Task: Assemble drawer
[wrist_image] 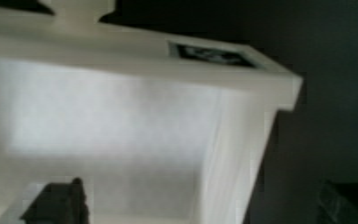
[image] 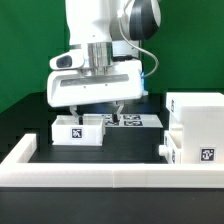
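Note:
A small white tray (image: 82,128) with a square tag on its front lies on the black table at the exterior view's left. My gripper (image: 97,112) hangs open just above it, one finger to each side of its side wall. In the wrist view the tray (wrist_image: 123,120) fills most of the picture, with a tag (wrist_image: 211,55) on its far rim. One fingertip (wrist_image: 55,200) is over the tray and the other (wrist_image: 350,204) is over the table beyond its side wall. The large hollow casing (image: 198,118) stands at the right. A second small tray (image: 172,149) sits against its lower left side.
The marker board (image: 137,121) lies flat behind the tray, between it and the casing. A long low white rail (image: 100,168) runs along the table's front and up its left side. A green backdrop stands behind.

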### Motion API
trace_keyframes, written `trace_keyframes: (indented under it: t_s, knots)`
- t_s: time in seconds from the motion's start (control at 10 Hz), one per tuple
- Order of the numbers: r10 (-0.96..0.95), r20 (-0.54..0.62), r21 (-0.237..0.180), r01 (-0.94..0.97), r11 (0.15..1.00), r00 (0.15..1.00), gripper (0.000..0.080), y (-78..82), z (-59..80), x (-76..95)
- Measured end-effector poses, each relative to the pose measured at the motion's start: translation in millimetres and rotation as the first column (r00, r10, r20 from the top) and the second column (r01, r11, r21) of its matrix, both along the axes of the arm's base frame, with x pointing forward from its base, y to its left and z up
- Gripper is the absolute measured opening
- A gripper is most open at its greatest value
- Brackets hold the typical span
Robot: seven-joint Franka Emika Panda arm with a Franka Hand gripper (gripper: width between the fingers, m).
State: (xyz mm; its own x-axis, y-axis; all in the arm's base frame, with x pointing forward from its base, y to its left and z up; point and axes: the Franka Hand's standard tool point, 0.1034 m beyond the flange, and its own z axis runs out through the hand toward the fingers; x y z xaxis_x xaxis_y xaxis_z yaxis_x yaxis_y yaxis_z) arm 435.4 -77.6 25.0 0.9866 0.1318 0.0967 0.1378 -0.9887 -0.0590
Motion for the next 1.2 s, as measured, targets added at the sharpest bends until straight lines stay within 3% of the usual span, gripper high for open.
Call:
trace_keyframes:
  t_s: [0.4, 0.7, 0.8, 0.9, 1.2]
  knots:
    - [0.017, 0.011, -0.006, -0.017, 1.000, 1.000, 0.0649, -5.5, -20.5, -10.5]
    - [0.020, 0.008, -0.005, -0.020, 1.000, 1.000, 0.0224, -3.9, -21.5, -12.5]
    - [0.022, 0.008, -0.005, -0.022, 1.000, 1.000, 0.0224, -3.1, -21.5, -12.4]
    - [0.024, 0.008, -0.005, -0.024, 1.000, 1.000, 0.0065, -2.2, -21.5, -12.3]
    - [0.037, 0.017, -0.006, -0.037, 0.999, 0.999, 0.0041, 2.5, -17.5, -5.3]
